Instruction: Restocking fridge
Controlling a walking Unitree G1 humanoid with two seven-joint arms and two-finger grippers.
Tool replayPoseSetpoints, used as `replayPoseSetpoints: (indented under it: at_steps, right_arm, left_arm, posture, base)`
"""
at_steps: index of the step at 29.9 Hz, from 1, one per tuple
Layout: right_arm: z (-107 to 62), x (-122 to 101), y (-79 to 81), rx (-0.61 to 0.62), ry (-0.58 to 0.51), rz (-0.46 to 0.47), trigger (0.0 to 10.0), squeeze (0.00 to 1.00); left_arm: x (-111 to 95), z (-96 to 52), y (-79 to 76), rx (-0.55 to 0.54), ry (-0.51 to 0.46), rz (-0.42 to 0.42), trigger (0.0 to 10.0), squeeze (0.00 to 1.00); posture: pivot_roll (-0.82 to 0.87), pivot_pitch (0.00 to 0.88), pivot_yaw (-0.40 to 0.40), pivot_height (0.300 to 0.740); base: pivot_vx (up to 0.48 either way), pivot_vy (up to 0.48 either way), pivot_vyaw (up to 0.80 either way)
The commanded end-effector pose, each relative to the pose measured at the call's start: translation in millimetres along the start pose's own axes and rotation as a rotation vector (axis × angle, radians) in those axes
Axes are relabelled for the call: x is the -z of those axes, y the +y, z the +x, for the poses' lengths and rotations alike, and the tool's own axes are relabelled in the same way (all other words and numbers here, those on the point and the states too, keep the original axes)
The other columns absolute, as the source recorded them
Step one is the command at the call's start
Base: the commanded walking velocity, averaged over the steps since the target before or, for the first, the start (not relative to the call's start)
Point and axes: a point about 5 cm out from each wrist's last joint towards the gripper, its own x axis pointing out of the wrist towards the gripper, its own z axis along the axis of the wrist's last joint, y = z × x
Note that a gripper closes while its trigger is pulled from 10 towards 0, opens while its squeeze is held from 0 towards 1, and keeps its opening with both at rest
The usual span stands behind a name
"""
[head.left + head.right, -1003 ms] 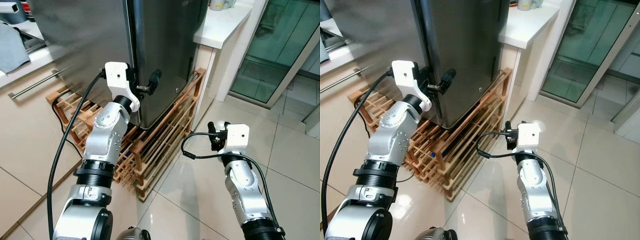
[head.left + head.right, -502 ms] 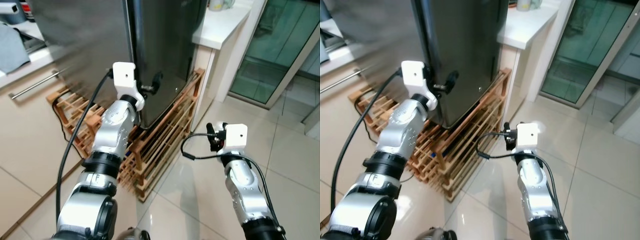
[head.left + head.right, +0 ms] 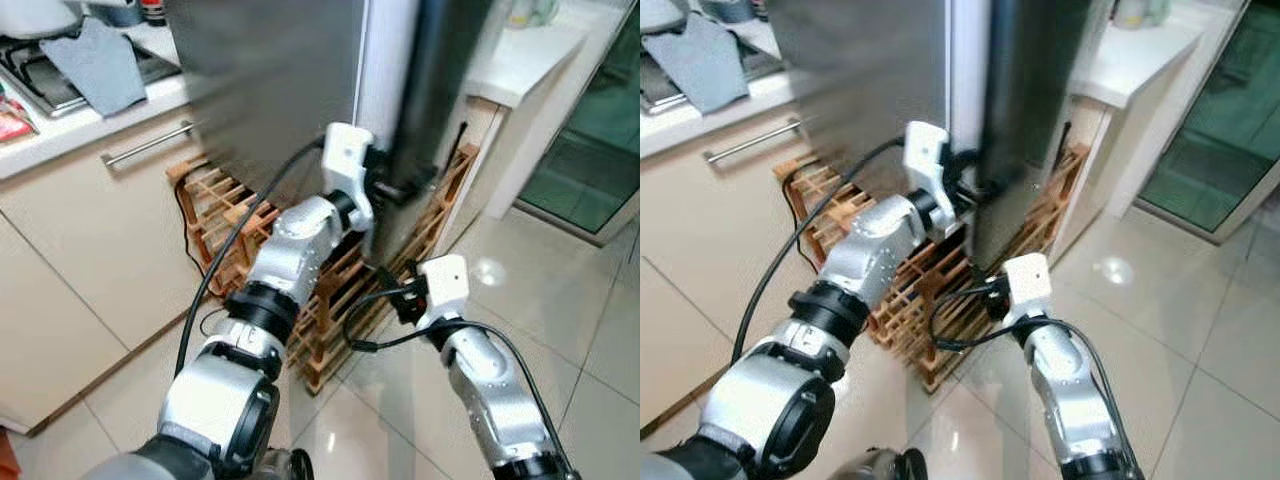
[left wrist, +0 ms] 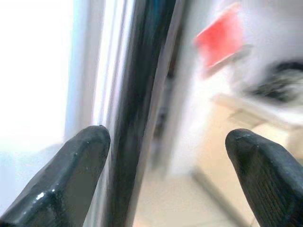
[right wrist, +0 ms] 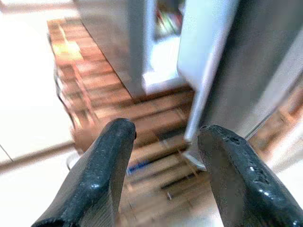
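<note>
Fridge [image 3: 290, 90] stands on a wooden rack [image 3: 225, 215] at the tabletop's [image 3: 60, 130] end, its door [image 3: 440, 90] ajar with a pale gap showing. Left pincer [image 4: 165, 175] is spread wide astride the door's edge, gripping nothing. Right pincer [image 5: 163, 175] hangs low, open, empty. Judged early: door barely opened, nothing stocked. No legible writing; a red blur inside is unreadable.

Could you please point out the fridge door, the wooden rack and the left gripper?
fridge door [image 3: 430, 90], left eye view, dark outer face.
wooden rack [image 3: 222, 205], left eye view, slats left of the arm.
left gripper [image 4: 163, 142], left wrist view, midway between fingers.
</note>
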Motion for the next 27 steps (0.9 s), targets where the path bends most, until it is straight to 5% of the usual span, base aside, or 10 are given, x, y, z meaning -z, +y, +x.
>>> replayPoseSetpoints:
  at_steps: [1, 5, 8, 12, 15, 18, 21, 27]
  right_arm:
    - [-3.4, 4, -7.4, 0.025, 0.031, -0.016, 10.0, 0.0]
    - [0.1, 3, -2.8, -0.011, 0.048, -0.037, 10.0, 0.0]
    - [4.5, -1, -2.3, 0.003, 0.035, 0.005, 10.0, 0.0]
    - [9.0, -4, -1.9, 0.034, 0.015, 0.083, 10.0, 0.0]
    - [12.7, -6, -5.6, 0.071, -0.001, 0.113, 10.0, 0.0]
    - [17.7, -8, -9.0, 0.091, -0.011, 0.121, 10.0, 0.0]
    - [26.3, -12, -10.4, 0.101, -0.022, 0.121, 10.0, 0.0]
    - [43.0, -29, -8.3, 0.104, -0.073, 0.106, 10.0, 0.0]
  left_arm:
    - [-12, 24.3, -46.3, 0.2, -0.139, -0.127, 10.0, 0.0]
    - [-32, 17.2, -43.5, 0.218, -0.235, -0.195, 10.0, 0.0]
    - [-38, -3.4, -22.0, 0.143, -0.25, -0.18, 10.0, 0.0]
    - [-28, -54.0, 11.6, -0.021, -0.18, -0.115, 10.0, 0.0]
    - [-19, -108.6, 33.5, -0.143, -0.109, -0.032, 10.0, 0.0]
    - [-17, -159.8, 41.9, -0.212, -0.03, 0.037, 10.0, 0.0]
    - [-14, -189.6, 48.4, -0.308, 0.042, 0.073, 10.0, 0.0]
    - [-13, -200.5, 67.4, -0.629, -0.033, 0.032, 10.0, 0.0]
  posture:
    - [-0.17, 0.0, 0.04, 0.74]
    - [-0.15, 0.0, 0.038, 0.74]
    - [-0.15, 0.0, 0.036, 0.74]
    - [-0.11, 0.0, 0.034, 0.74]
    - [-0.08, 0.0, 0.036, 0.74]
    - [-0.04, 0.0, 0.027, 0.74]
    - [-0.02, 0.0, 0.022, 0.74]
    - [-0.01, 0.0, 0.012, 0.74]
  base:
    - [0.0, 0.0, 0.0]
    - [0.0, 0.0, 0.0]
    - [0.0, 0.0, 0.0]
    - [0.0, 0.0, 0.0]
    - [0.0, 0.0, 0.0]
    - [0.0, 0.0, 0.0]
    - [0.0, 0.0, 0.0]
    - [0.0, 0.0, 0.37]
